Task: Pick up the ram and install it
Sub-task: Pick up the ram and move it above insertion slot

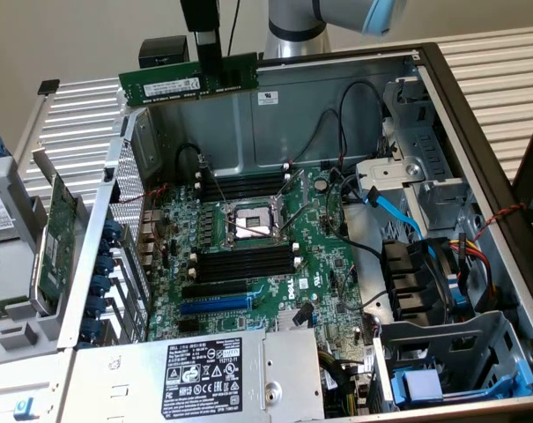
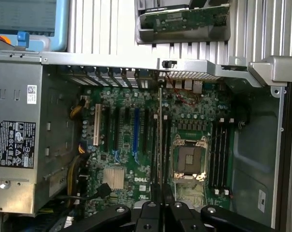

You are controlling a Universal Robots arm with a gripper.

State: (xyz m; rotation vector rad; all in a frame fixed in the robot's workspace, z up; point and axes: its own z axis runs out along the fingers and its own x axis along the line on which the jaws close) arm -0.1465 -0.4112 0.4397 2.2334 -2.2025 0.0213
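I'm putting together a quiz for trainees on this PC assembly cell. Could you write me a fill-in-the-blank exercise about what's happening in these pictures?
1. The gripper is ____ on the ram.
2. The barcode label on the ram is ____.
3. The black memory slots on either side of the CPU socket are all ____.

Missing words: shut; white; empty.
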